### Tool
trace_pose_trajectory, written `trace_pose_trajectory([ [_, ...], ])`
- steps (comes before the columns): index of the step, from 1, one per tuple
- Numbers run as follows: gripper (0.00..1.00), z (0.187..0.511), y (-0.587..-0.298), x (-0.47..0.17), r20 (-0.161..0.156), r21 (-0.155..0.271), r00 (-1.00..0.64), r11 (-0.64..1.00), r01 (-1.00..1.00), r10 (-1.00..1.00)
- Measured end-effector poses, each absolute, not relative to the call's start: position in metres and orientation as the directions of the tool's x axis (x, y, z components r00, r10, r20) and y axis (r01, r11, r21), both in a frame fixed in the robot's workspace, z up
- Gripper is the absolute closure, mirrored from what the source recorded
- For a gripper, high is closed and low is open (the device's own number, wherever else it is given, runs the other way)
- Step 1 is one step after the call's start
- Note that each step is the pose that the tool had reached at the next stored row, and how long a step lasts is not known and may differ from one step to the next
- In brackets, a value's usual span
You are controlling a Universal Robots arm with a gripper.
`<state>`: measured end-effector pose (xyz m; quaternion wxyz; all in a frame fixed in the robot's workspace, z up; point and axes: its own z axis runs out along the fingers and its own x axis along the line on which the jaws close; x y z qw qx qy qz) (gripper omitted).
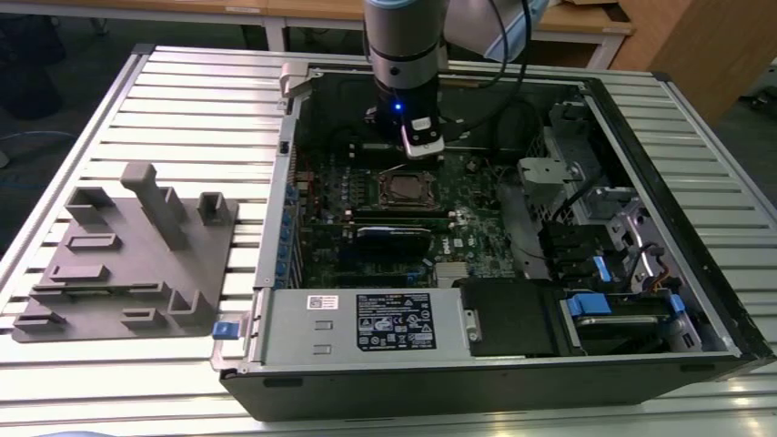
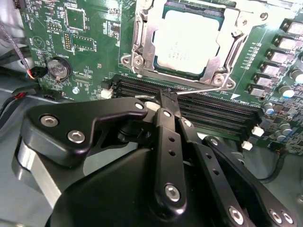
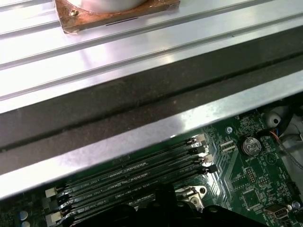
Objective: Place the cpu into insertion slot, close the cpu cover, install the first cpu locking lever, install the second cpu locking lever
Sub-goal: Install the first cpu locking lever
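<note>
Nearest, on the slatted table (image 1: pixel 122 382), the open case (image 1: pixel 486 387) lies with its power supply (image 1: pixel 364 323) along the near wall. A grey fixture (image 1: pixel 122 264) sits on the table at the exterior view's left, just beside the case. Farther in, on the green board (image 1: pixel 486 238), the slot (image 1: pixel 408 208) holds the cpu (image 2: pixel 188 40), seated flat with its silver top showing through the window of the cover (image 2: pixel 236 33), which is folded down over it. In the second wrist view, black memory slots (image 2: pixel 213 111) run just beside the socket. The gripper (image 2: pixel 165 97) hangs over the far edge of the socket. Its fingers (image 2: pixel 165 142) are clenched together on the thin wire lever (image 2: pixel 201 91), which lies along the socket's edge between cover and memory slots.
</note>
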<state>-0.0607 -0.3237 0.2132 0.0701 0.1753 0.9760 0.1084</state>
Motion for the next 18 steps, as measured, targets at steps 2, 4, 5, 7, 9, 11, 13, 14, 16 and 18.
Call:
trace_pose_trajectory([
  [2, 0.89, 0.2129, -0.3237, -0.0610, -0.106, 0.244, -0.928, 0.914, 0.324, 0.358],
  [4, 0.89, 0.2129, -0.3236, -0.0613, -0.107, 0.245, -0.928, 0.914, 0.324, 0.358],
  [5, 0.89, 0.2129, -0.3237, -0.0619, -0.108, 0.245, -0.928, 0.914, 0.324, 0.358],
  [7, 0.89, 0.2128, -0.3237, -0.0628, -0.108, 0.245, -0.927, 0.914, 0.324, 0.358],
  [9, 0.89, 0.2127, -0.3237, -0.0630, -0.108, 0.245, -0.926, 0.912, 0.328, 0.362],
  [11, 0.89, 0.2125, -0.3237, -0.0632, -0.108, 0.245, -0.923, 0.909, 0.336, 0.370],
  [13, 0.89, 0.2121, -0.3237, -0.0635, -0.108, 0.245, -0.919, 0.906, 0.345, 0.379],
  [14, 0.89, 0.2118, -0.3237, -0.0636, -0.108, 0.245, -0.917, 0.904, 0.349, 0.384],
  [16, 0.89, 0.2112, -0.3237, -0.0640, -0.109, 0.246, -0.913, 0.901, 0.358, 0.393],
  [18, 0.89, 0.2107, -0.3237, -0.0645, -0.110, 0.246, -0.909, 0.897, 0.368, 0.403],
])
